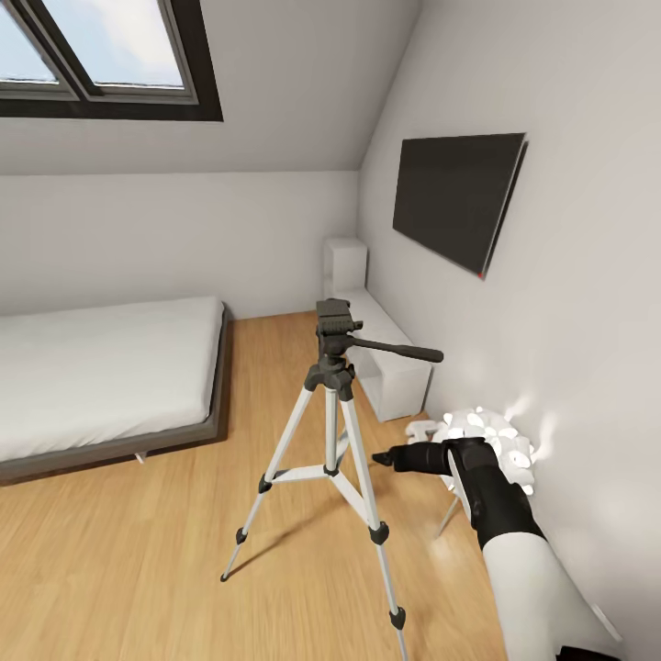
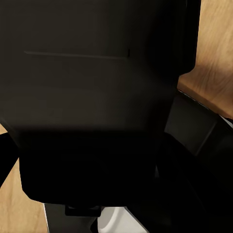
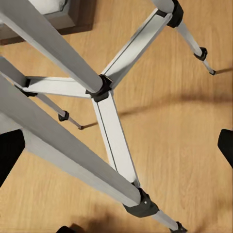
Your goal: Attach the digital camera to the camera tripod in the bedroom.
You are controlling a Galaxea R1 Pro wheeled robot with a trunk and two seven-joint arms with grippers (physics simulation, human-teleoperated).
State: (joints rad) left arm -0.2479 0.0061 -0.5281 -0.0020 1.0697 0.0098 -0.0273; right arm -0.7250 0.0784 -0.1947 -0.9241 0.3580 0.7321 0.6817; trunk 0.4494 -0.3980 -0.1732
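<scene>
tripod [image 1: 332, 404] just beside right jaws

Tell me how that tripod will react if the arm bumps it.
The camera tripod looks top-heavy: thin legs, heavy black head, so it may tip. Its small feet could slide on the smooth wood floor. The centre brace likely keeps the legs stiff.

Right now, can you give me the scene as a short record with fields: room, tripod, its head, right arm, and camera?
room: bedroom with wood floor, low bed, skylight, dark panel on the right wall
tripod: camera tripod stands upright on the floor, three legs spread
tripod head: bare on top, pan handle points toward the right wall
right arm: right tool reaches toward the tripod legs, beside a white spiky object
right tool state: open
digital camera: cannot tell; left wrist view is dark
</scene>
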